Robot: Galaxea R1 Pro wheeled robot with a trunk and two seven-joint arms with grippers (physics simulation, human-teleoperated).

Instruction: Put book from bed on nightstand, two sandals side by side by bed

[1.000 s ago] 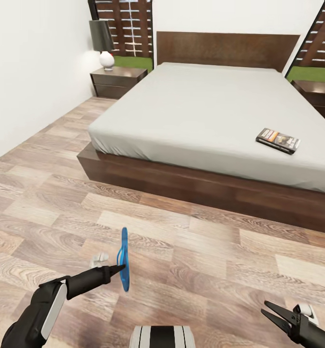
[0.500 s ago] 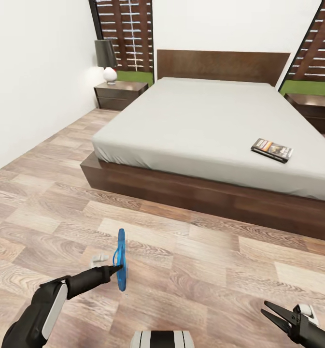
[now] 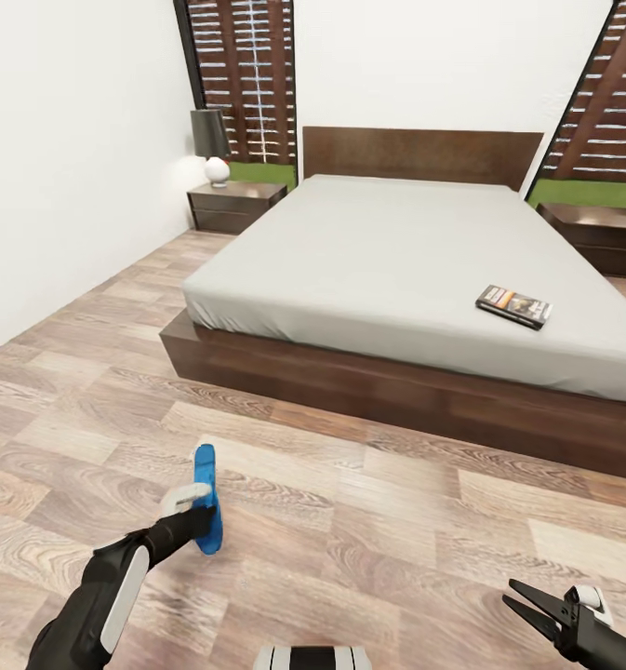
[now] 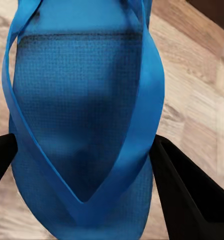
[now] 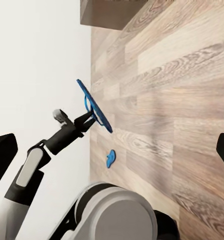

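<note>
One blue sandal (image 3: 205,476) hangs edge-on above the wood floor, with my left gripper (image 3: 199,519) shut on it. The left wrist view has its sole and straps (image 4: 82,100) close up between the black fingers (image 4: 184,187). In the right wrist view the held sandal (image 5: 94,106) is up in the air, and a second small blue shape (image 5: 110,158), perhaps the other sandal, lies on the floor below it. The book (image 3: 513,306) rests on the bed (image 3: 368,251) near its right side. My right gripper (image 3: 510,596) stands open and empty at the lower right.
A nightstand (image 3: 236,205) with a dark-shaded lamp (image 3: 211,144) stands left of the headboard. Another nightstand (image 3: 593,231) stands at the right. A white wall runs along the left. Wood floor (image 3: 368,521) stretches between me and the dark bed frame (image 3: 350,377).
The head view has pulled back and risen, so the bed looks farther. My left gripper has shifted a little left and turned, and the sandal now looks shorter. The right gripper has not moved.
</note>
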